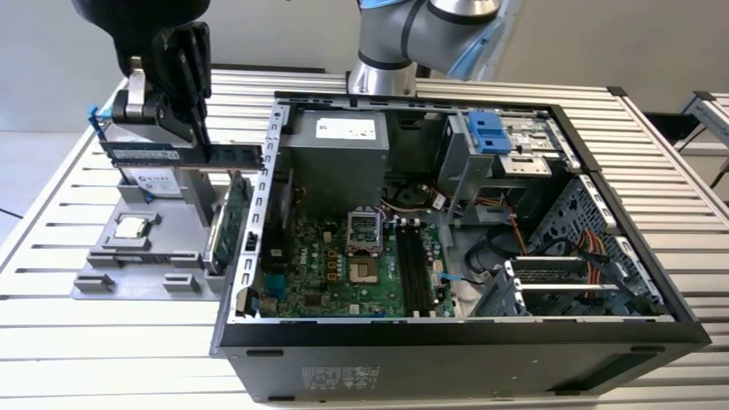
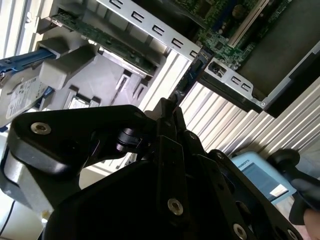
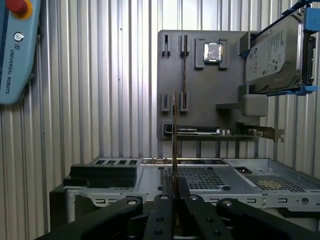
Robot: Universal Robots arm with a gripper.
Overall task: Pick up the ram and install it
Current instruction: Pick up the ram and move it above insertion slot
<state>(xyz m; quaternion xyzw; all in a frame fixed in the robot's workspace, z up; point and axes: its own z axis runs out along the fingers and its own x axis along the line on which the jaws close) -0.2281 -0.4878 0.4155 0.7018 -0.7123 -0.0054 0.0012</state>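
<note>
**At the parts tray: ram pinched in the claw, outside the case**

In the first wrist view, nearest the lens, the gripper [image 3: 174, 184] has its fingers pressed onto the ram [image 3: 174, 132]. The stick shows edge-on, a thin line running straight out from the fingertips.

Exterior view: the ram hangs under the gripper with its long axis level, running across that view from left to right. It is high above the near part of the grey tray [image 1: 114, 286]. Judged lifted off the tray.

Tray contents:
- silver hard drive [image 1: 148, 181], upright, behind the ram
- processor chip [image 1: 132, 227], lying flat
- green expansion card [image 1: 231, 224], on edge, on the side nearest the case

The open computer case [image 1: 456, 329] stands just beside the tray, on the exterior view's right, with the motherboard [image 1: 330, 265] on its floor. The long black slots [image 1: 416, 273], taken to be the memory slots, run near-to-far. That is roughly crosswise to the ram's present axis. They look unfilled.
</note>
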